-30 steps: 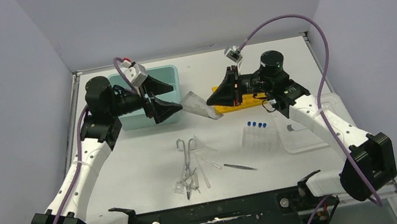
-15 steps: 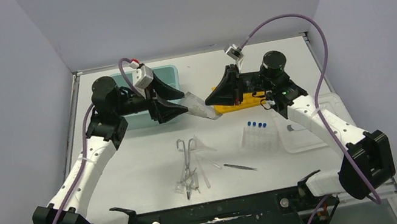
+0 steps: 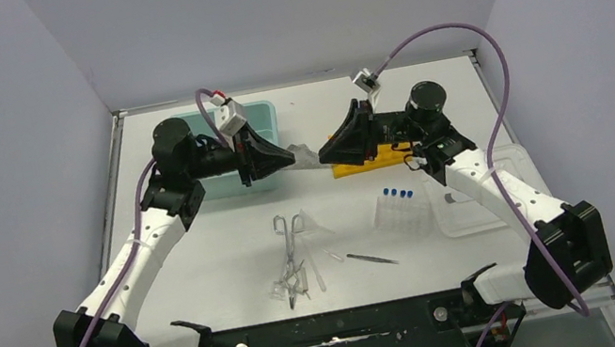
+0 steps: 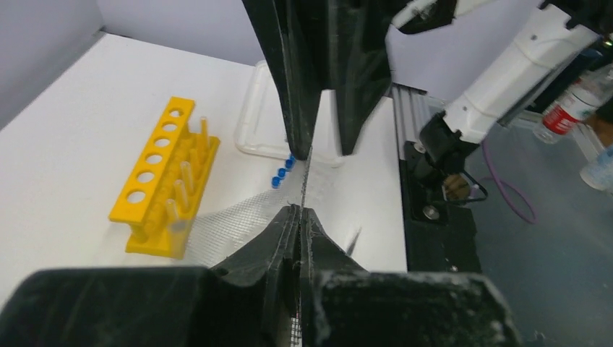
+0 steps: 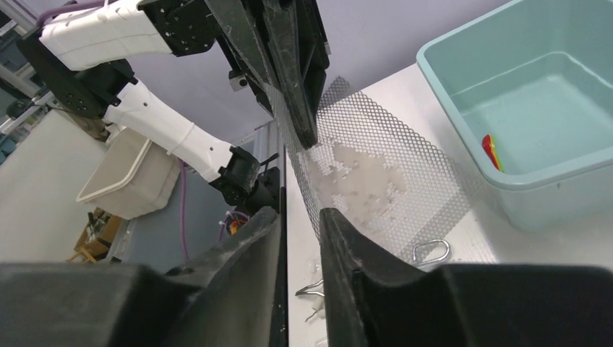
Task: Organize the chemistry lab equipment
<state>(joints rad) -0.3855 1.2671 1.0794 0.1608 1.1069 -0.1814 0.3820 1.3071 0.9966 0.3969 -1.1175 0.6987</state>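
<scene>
A clear mesh-patterned bag of white discs (image 3: 308,156) hangs in the air between both grippers, above the table's back middle. My left gripper (image 3: 289,157) is shut on its edge; in the left wrist view the fingertips (image 4: 298,211) pinch the thin sheet (image 4: 224,228). My right gripper (image 3: 326,151) faces it, jaws parted (image 5: 300,217), with the bag (image 5: 376,166) lying against one finger's inner face. Metal forceps (image 3: 290,248), droppers (image 3: 312,273) and thin tweezers (image 3: 372,258) lie near the table's front. Blue-capped tubes (image 3: 397,193) lie to the right.
A teal tub (image 3: 260,115) stands behind the left gripper, with a small red-and-yellow item (image 5: 490,150) inside. A yellow tube rack (image 3: 378,159) sits under the right gripper. A translucent lid (image 3: 479,191) lies at the right edge.
The left gripper moved right to the bag and shut on its edge. The right gripper, which held the bag, has parted its jaws.
</scene>
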